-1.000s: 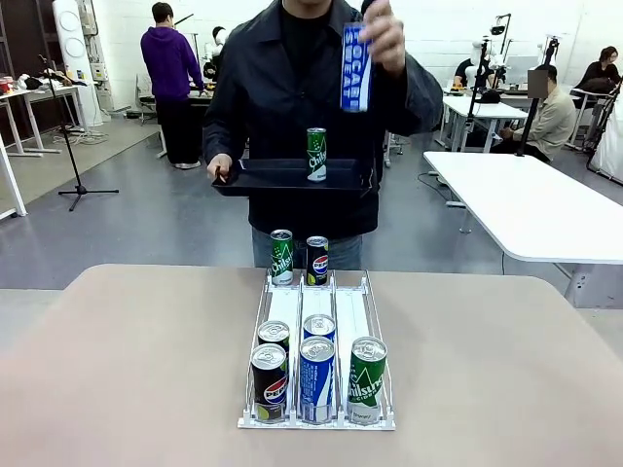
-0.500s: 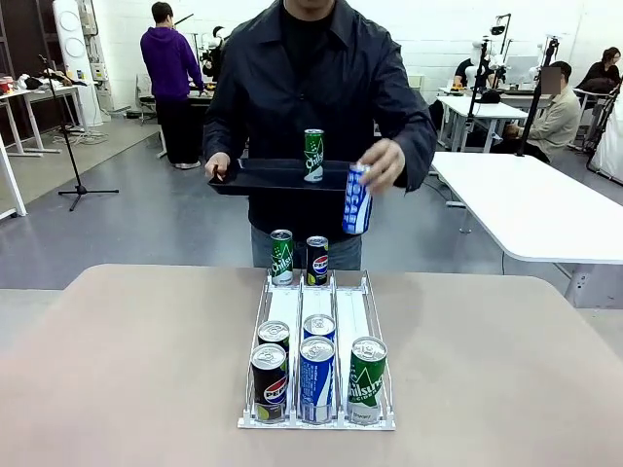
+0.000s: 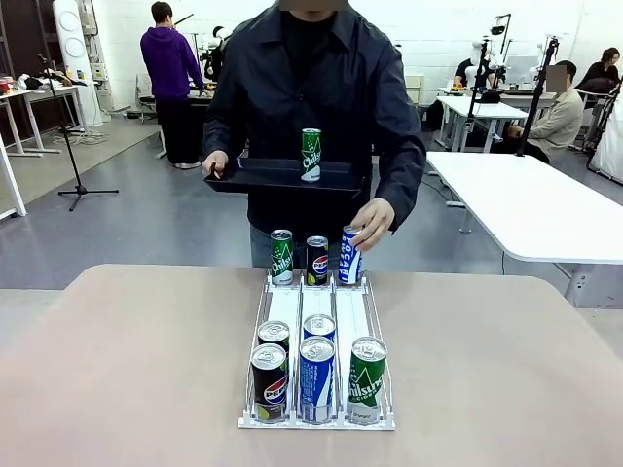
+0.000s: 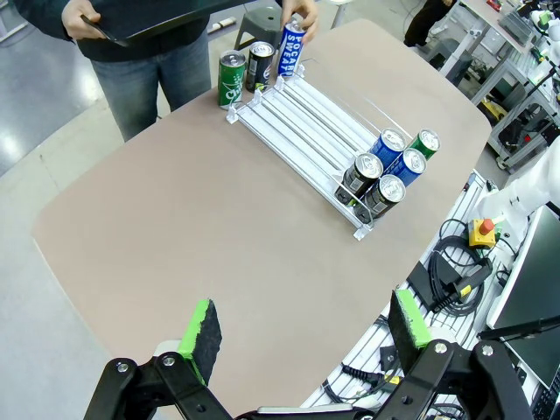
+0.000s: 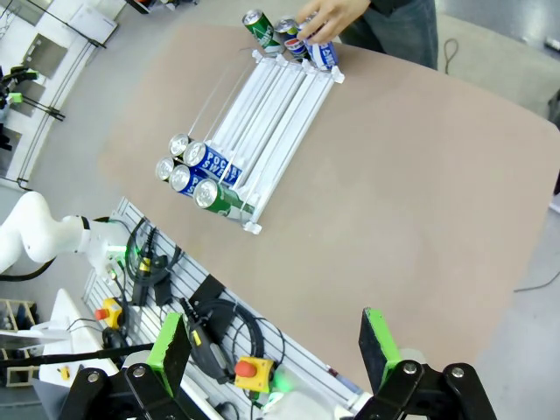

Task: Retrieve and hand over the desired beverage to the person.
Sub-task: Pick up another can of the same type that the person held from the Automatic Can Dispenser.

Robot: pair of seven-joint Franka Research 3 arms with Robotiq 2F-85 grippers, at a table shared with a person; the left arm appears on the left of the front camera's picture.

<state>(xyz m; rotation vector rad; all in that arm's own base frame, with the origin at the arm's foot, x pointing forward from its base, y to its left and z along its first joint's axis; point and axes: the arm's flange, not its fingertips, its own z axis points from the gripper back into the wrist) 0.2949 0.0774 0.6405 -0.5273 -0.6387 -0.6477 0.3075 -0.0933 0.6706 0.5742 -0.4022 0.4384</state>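
The person [image 3: 311, 88] in a dark jacket stands at the far side, holding a flat black tray [image 3: 263, 177] with a green can [image 3: 311, 154] upright on it. Their other hand [image 3: 373, 222] holds a blue Pocari Sweat can [image 3: 350, 255] upright at the far end of the white rack's [image 3: 292, 306] right lane, beside a Pepsi can [image 3: 316, 260] and a green can [image 3: 281, 257]. Several cans [image 3: 316, 377] stand at the rack's near end. My left gripper [image 4: 304, 324] and right gripper [image 5: 274, 346] hang open high above the table, holding nothing.
The tan table [image 3: 506, 370] is bare on both sides of the rack. Cables and an emergency stop button [image 5: 243, 370] lie off the robot-side edge. White tables [image 3: 531, 199] and other people stand far behind the person.
The person's hand has brought the blue can down from head height to the far end of the rack's right lane. The tray and my grippers have stayed put.
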